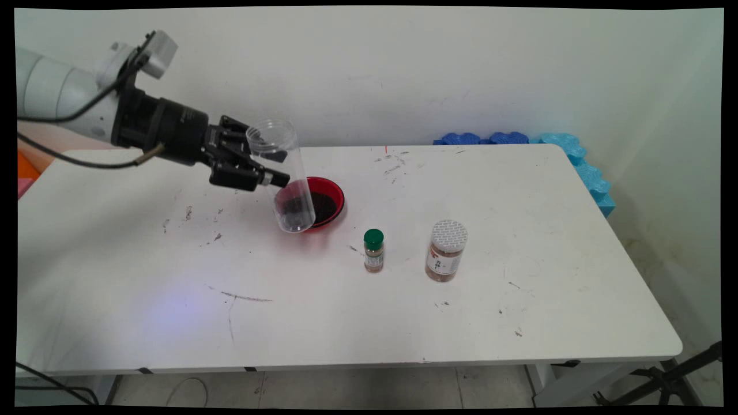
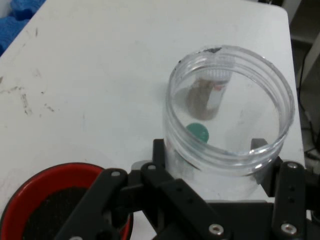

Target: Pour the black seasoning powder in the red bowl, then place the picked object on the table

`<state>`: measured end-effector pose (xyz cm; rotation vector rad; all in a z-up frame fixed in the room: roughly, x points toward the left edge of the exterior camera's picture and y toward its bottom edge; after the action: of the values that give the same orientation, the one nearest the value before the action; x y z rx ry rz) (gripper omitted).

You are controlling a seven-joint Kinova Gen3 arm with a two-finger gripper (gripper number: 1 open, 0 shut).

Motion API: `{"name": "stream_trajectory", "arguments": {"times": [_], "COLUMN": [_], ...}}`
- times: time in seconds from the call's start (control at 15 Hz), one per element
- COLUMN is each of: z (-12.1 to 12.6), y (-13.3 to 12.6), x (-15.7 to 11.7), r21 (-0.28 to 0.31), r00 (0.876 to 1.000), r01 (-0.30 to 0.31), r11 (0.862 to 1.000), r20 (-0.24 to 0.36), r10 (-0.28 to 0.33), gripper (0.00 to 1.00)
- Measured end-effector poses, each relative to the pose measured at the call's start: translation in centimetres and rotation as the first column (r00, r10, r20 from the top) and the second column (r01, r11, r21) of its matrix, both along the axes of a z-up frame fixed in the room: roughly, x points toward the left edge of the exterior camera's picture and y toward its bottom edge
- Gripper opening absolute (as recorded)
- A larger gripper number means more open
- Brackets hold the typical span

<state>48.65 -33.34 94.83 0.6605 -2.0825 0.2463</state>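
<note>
Right now your gripper (image 1: 262, 167) is clamped across a clear plastic jar (image 1: 281, 176), one finger on each side of its wall, as the hand view shows around the open mouth (image 2: 230, 107). The jar hangs off the table, tilted, mouth up and back, its closed base low over the near-left rim of the red bowl (image 1: 323, 202). It looks empty or nearly so; I cannot tell if a few grains cling inside.

The grip is your first worry. Smooth, thin plastic held by two narrow fingers may well slip or rotate if you swing the wrist fast, and squeezing harder could buckle the wall. A dropped jar would likely land on the bowl, which holds dark granules (image 1: 314, 206), and could tip it or scatter them across the tabletop (image 1: 403, 300).

Watch the base too: lowering while this tilted could catch the bowl's rim and drag the bowl toward the tabletop's back edge.

Farther out, toward the middle of the tabletop, stand a small green-capped spice bottle (image 1: 373, 251) and, just to its right, a white-lidded spice jar (image 1: 446, 251). Both are tall and narrow, so a low sweep toward the right edge would probably topple them.
</note>
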Motion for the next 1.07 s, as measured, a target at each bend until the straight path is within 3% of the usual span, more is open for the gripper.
{"name": "stream_trajectory", "arguments": {"times": [0.33,1.07], "z": [-2.0,-8.5], "y": [0.7,2.6], "x": [-0.1,-1.7], "r21": [-0.017,0.013], "r00": [1.0,1.0], "r01": [0.017,0.026], "r11": [1.0,1.0], "r20": [0.024,0.015], "r10": [-0.016,-0.026], "gripper": [0.0,0.0]}}
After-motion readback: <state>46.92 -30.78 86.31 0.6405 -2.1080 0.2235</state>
